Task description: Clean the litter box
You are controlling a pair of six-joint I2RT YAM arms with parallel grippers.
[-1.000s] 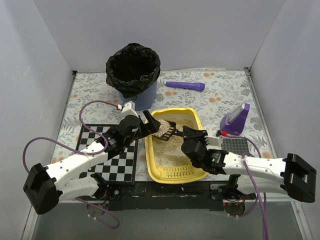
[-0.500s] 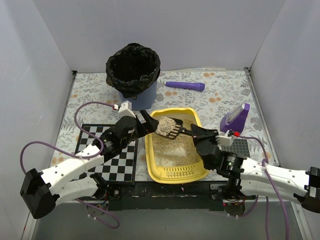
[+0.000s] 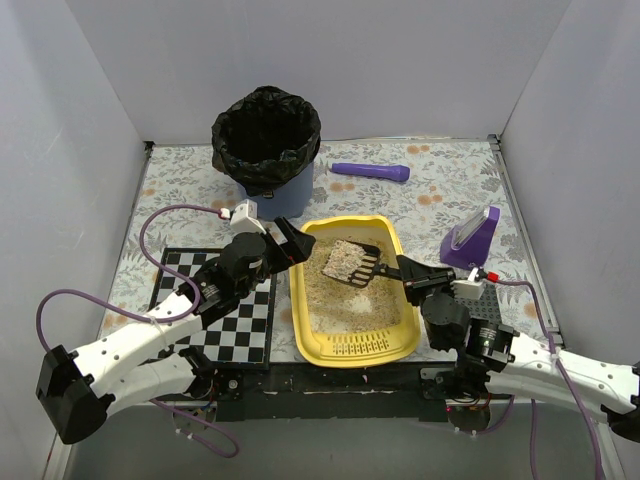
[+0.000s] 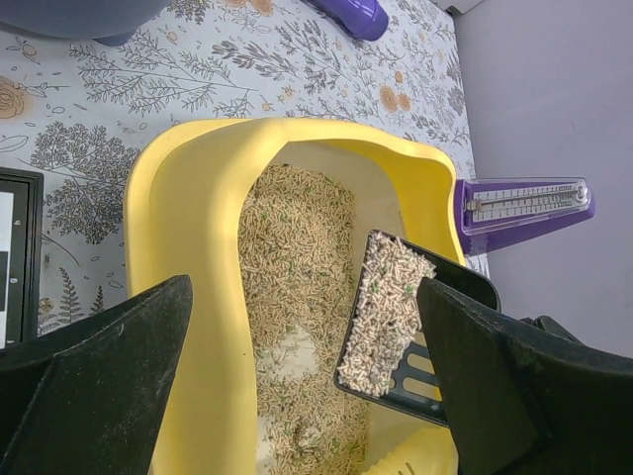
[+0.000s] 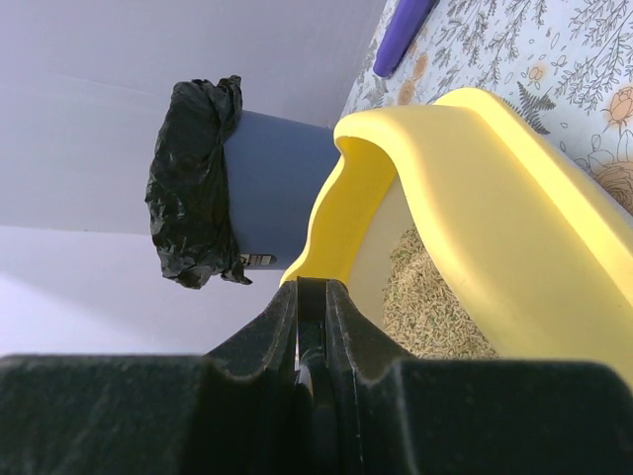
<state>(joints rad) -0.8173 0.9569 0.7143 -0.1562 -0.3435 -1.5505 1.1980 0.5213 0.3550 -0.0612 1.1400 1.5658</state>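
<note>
The yellow litter box (image 3: 301, 300) sits at the table's near middle, holding beige litter with a bare patch. It also shows in the left wrist view (image 4: 188, 198) and the right wrist view (image 5: 465, 188). My right gripper (image 3: 412, 271) is shut on the handle of the black slotted scoop (image 3: 352, 262), which is held above the litter with a heap of pellets on it. In the right wrist view the gripper (image 5: 313, 315) clamps the thin handle. My left gripper (image 3: 287, 243) is open at the box's far left rim; its fingers (image 4: 99, 376) spread wide over the box and the scoop (image 4: 394, 315).
A blue bin with a black bag (image 3: 266, 140) stands behind the box and shows in the right wrist view (image 5: 267, 188). A purple flashlight (image 3: 370, 171) lies at the back. A purple stand (image 3: 470, 238) and a dark grid pad (image 3: 482, 291) are right; a chessboard (image 3: 215, 310) is left.
My right arm has drawn back toward the near right, carrying the loaded scoop rightward and higher above the litter. My left gripper has shifted slightly toward the back and stays open.
</note>
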